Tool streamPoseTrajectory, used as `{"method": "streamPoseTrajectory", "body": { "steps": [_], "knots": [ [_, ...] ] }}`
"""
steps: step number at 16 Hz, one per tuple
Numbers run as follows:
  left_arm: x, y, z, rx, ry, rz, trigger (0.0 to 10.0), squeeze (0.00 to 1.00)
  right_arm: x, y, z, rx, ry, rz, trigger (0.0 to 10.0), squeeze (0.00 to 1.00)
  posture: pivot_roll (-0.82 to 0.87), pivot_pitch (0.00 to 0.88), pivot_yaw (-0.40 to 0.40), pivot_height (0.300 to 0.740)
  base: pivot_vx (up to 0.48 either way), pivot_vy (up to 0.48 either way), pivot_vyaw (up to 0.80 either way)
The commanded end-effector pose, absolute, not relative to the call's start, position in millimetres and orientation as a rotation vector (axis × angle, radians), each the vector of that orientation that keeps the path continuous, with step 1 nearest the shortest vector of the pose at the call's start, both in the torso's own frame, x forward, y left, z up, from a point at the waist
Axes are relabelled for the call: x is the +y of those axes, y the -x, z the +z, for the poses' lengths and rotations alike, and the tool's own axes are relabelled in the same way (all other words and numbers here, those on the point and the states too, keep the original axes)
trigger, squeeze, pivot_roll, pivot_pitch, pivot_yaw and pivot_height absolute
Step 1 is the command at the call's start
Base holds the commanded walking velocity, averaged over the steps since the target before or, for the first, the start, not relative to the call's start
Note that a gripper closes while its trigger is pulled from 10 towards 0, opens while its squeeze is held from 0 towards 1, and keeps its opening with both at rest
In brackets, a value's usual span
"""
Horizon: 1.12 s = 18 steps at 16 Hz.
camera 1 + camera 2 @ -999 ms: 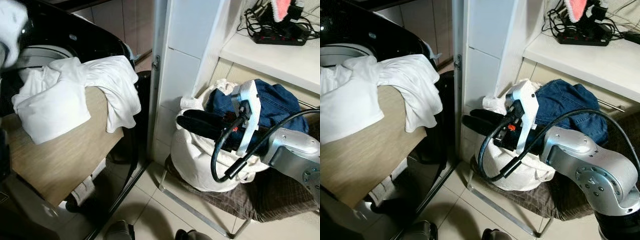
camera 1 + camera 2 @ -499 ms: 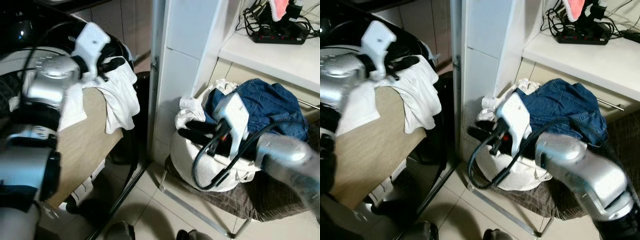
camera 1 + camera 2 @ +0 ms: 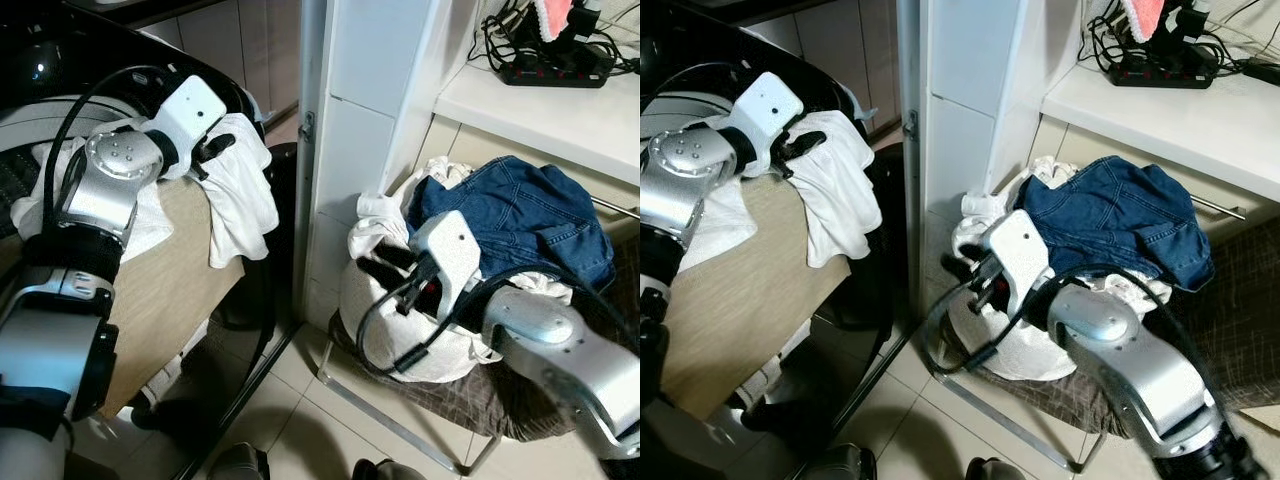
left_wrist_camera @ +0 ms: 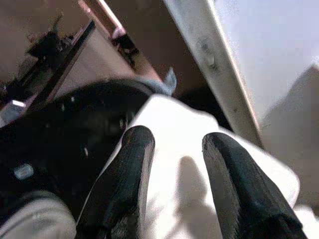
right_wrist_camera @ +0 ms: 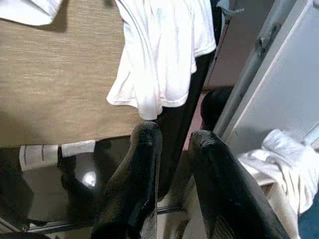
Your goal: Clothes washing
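Observation:
A white garment hangs over the edge of the washing machine's open tan door, and more white cloth lies toward the drum. My left gripper rests on top of this garment, open, with the cloth under its fingertips. At the right stands a white laundry bag with blue jeans piled on it. My right gripper sits low against the bag's front left side. Its fingers stand a narrow gap apart, open, holding nothing.
A white pillar separates the machine from the bag. The bag sits on a brown checked cushion over a metal frame. Above is a white shelf with a power strip and cables. Tiled floor lies below.
My left arm has swung in and set its gripper on the white garment. My right gripper has dropped from beside the jeans to the bag's front.

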<state>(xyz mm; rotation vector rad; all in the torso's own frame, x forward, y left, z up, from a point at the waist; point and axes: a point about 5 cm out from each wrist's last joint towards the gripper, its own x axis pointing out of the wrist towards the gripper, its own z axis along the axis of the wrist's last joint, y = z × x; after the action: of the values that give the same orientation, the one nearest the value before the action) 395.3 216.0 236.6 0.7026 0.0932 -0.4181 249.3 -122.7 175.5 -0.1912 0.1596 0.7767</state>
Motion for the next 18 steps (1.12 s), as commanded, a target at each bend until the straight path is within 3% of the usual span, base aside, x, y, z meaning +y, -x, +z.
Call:
{"method": "streamPoseTrajectory", "body": {
  "steps": [1,3,4,10,11,12,13,18],
  "knots": [
    [218,-394,230,0.127,-0.721,-0.417,10.0,0.00,-129,-251,176,0.152,0.186,0.749,10.0,0.93,-0.09,0.064,-0.025,0.740,0.000,0.000,0.00],
    [216,-393,222,0.162,-0.690,-0.444,10.0,0.00,-130,-249,170,0.165,0.191,0.745,10.0,0.87,-0.09,0.063,-0.025,0.740,0.000,0.000,0.00],
    [217,-392,220,0.179,-0.689,-0.448,10.0,0.00,-130,-248,167,0.175,0.189,0.752,10.0,0.00,-0.09,0.061,-0.024,0.740,0.000,0.000,0.00],
    [229,-394,216,0.245,-0.780,-0.349,10.0,0.00,-128,-248,167,0.159,0.188,0.768,10.0,0.00,-0.09,0.051,-0.024,0.740,0.000,0.000,0.00],
    [231,-394,216,0.251,-0.790,-0.341,3.5,0.00,-128,-248,167,0.159,0.189,0.771,10.0,0.00,-0.09,0.049,-0.024,0.740,0.000,0.000,0.00],
    [231,-394,216,0.252,-0.793,-0.340,2.4,0.00,-128,-248,167,0.159,0.189,0.771,10.0,0.00,-0.09,0.049,-0.024,0.740,0.000,0.000,0.00],
    [231,-394,216,0.251,-0.784,-0.343,0.0,0.00,-128,-248,167,0.160,0.194,0.771,10.0,0.00,-0.09,0.046,-0.024,0.740,0.000,0.000,0.00],
    [231,-394,217,0.245,-0.772,-0.346,0.0,0.00,-129,-249,167,0.163,0.202,0.774,10.0,0.00,-0.08,0.047,-0.025,0.740,0.000,0.000,0.00]
  ]
}}
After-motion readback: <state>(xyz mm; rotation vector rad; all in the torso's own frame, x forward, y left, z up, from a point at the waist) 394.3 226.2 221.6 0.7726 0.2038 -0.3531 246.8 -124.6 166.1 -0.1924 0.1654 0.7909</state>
